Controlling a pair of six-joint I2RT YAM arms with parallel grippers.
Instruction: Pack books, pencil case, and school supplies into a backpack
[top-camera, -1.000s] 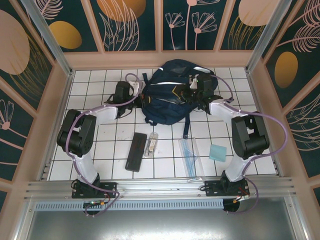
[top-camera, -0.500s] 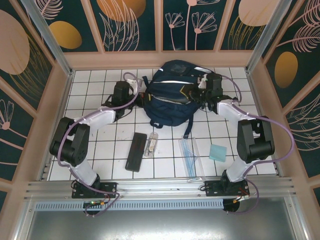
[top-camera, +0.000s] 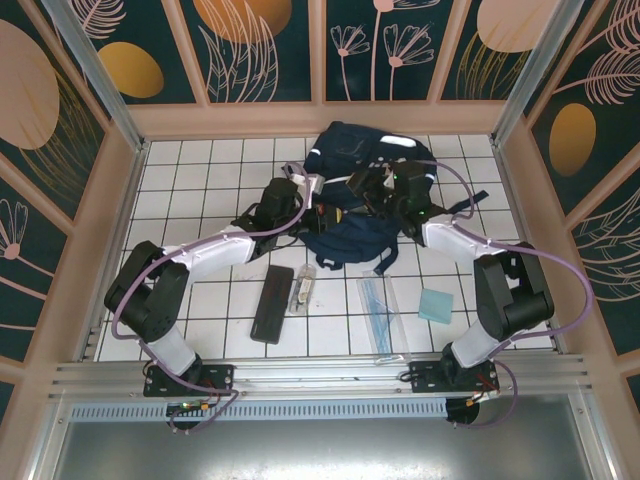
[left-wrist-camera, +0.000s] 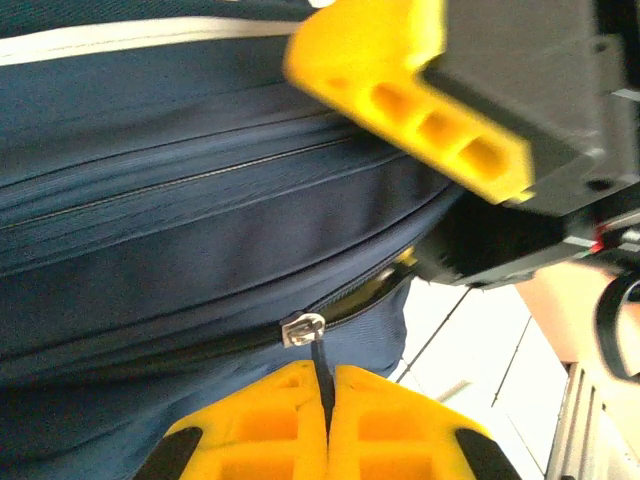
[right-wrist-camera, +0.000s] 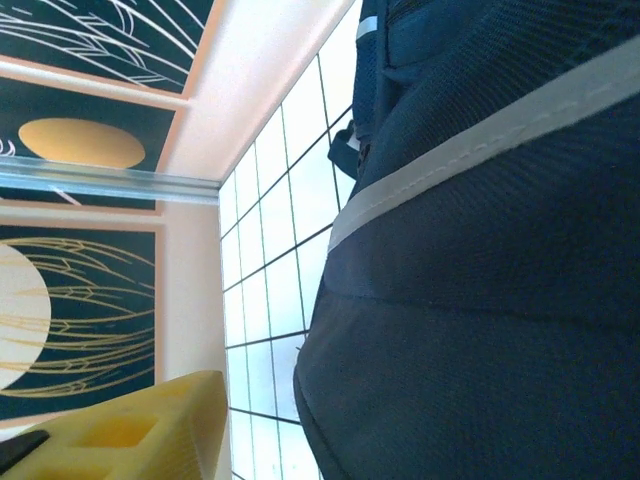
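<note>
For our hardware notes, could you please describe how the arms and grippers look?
The left arm and right arm have white links, black joint housings and lilac cables. The left gripper and right gripper are black with yellow, hollow-celled fingers.

Bright, even light falls from overhead on the white tiled table floor (top-camera: 180, 180), leaving only soft, short shadows around the large navy-blue fabric backpack (top-camera: 345, 150). The metal corner posts (top-camera: 95, 75) lean outward, perhaps from lens distortion. In the left wrist view the near yellow plastic fingers (left-wrist-camera: 250, 430) are blurred, the thin dark zip pull (left-wrist-camera: 320, 365) sharper. In the right wrist view the tiles glare white, and the yellow plastic finger (right-wrist-camera: 130, 430) in the corner is out of focus.
</note>
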